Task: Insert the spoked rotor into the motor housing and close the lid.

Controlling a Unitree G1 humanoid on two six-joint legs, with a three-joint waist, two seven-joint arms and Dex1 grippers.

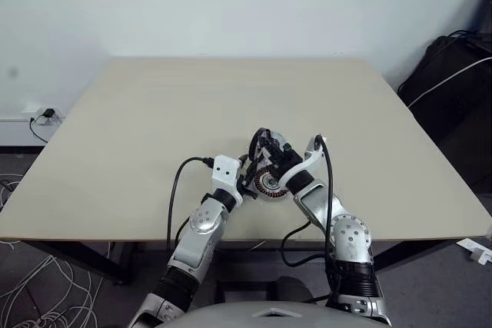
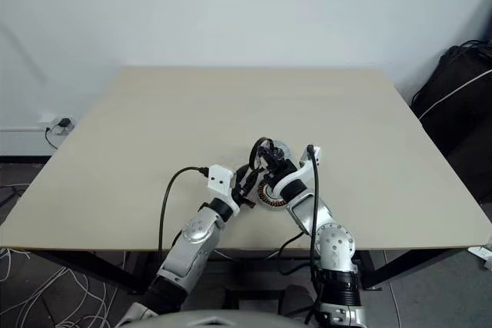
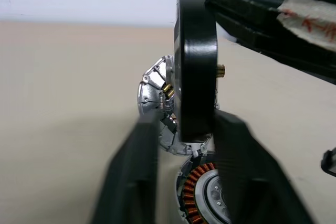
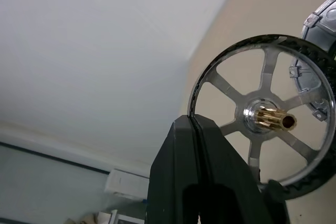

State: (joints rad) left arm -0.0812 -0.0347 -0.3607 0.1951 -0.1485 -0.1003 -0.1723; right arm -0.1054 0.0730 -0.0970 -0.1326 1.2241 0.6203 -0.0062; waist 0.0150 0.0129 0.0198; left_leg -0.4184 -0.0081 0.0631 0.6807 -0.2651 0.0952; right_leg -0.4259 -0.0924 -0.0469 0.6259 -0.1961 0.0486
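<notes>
Pinching the spoked rotor (image 4: 262, 116) by its thin dark rim with the right gripper (image 4: 192, 120), black fingers (image 4: 173, 171) pressed tight together on it, nothing but the rim between them. Holding it up on edge, silver spokes fanning out from the hub just past the fingertips, brass pinion poking out of the centre towards the wrist. Bringing in the left gripper (image 3: 186, 121) from the other side, nearly tip to tip with the right one. Straddling that same rim edge-on with the left fingers (image 3: 142, 171), parted only narrowly: snug against the rim on one side, a sliver of daylight on the other, so not clamped down on it. Sitting right under the left fingertips, the motor housing (image 3: 195, 192), copper-brown coils and silvery centre turned up towards the wrist, close below the rotor's lower edge; hard to say whether touching it. Lying just beyond the rotor, on the far side from the left hand, the silvery ribbed lid (image 3: 151, 85), half hidden by the dark rim. All of it bunched together over the near part of the pale table (image 1: 154, 113), close in front of both wrists.
</notes>
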